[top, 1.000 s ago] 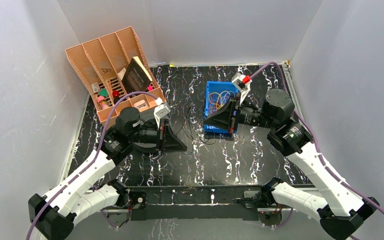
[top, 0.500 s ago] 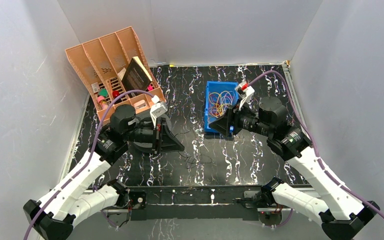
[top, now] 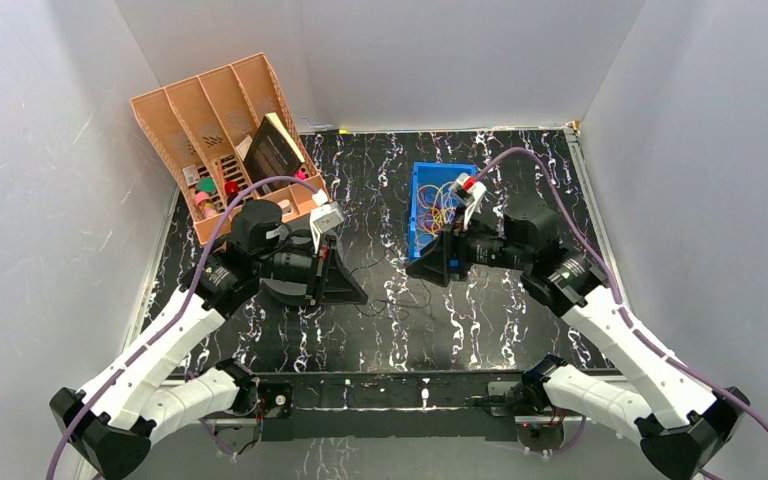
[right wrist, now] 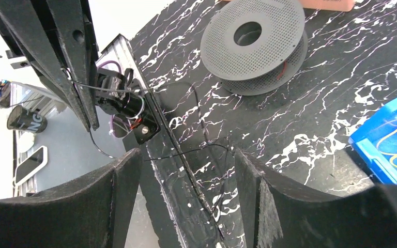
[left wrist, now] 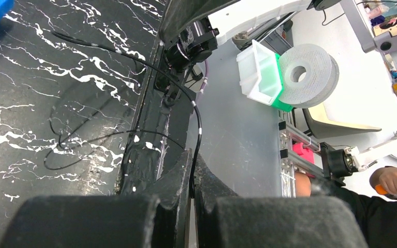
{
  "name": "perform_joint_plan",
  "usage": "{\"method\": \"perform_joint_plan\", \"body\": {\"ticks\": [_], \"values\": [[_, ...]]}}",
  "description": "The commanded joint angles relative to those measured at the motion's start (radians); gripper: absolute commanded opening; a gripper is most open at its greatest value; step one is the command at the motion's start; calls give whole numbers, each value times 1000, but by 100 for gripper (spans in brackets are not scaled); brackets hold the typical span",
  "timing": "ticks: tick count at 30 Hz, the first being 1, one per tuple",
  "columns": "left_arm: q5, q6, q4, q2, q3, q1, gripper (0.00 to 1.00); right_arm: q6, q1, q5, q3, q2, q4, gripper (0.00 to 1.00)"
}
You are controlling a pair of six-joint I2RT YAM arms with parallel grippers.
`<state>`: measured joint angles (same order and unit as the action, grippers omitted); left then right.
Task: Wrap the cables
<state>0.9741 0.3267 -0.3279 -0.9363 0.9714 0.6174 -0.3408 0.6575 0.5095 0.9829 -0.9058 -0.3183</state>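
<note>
- On the black, white-veined marbled tabletop (top: 520, 330), near its middle: thin black thread-like cable (top: 388, 303), lying in loose loops between the two claws.
- At 9 o'clock of those loops: left gripper (top: 358, 292), high over the surface and pointing toward 3 o'clock.
- In the left wrist view: left gripper (left wrist: 192, 178) pressed together, pinching the thin black thread-like cable (left wrist: 198, 121) between its dark padded fingers (left wrist: 170, 186).
- From that pinch: cable rising toward 12 o'clock, then bending off toward 10 o'clock across the marbled surface, with another loop flat on the tabletop at 9 o'clock of the pinch.
- At 1 o'clock of the loops in the overhead view: right gripper (top: 415, 270), pointing toward 8 o'clock, just beside the near end of the blue rectangular plastic bin (top: 415, 215).
- In the right wrist view: right gripper (right wrist: 186, 165) spread wide, with the thin black thread-like cable (right wrist: 207, 146) seen through the gap, lying on the tabletop beyond and not gripped.
- Inside the blue bin: tangle of yellow, orange and red cables (top: 440, 203), loose and uncoiled.
- At 12 o'clock of the right wrist view: grey perforated plastic spool (right wrist: 269, 57), lying flat on the tabletop.
- At 10 o'clock of the tabletop in the overhead view: peach slotted plastic organiser (top: 175, 110), tilted back toward the corner of the walls.
- In one compartment of it: dark rectangular book (top: 273, 150), leaning; small coloured items lower down, too small to identify.
</note>
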Motion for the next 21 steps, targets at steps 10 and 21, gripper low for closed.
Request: {"method": "perform_joint_plan", "body": {"ticks": [10,21], "values": [[11,-5,-51,-3,65,-1,0,-1,171,-104,-38,-126,158,76],[0,6,-55,13,103,-1,0,-65,276,-500,-72,-234,201,73]]}}
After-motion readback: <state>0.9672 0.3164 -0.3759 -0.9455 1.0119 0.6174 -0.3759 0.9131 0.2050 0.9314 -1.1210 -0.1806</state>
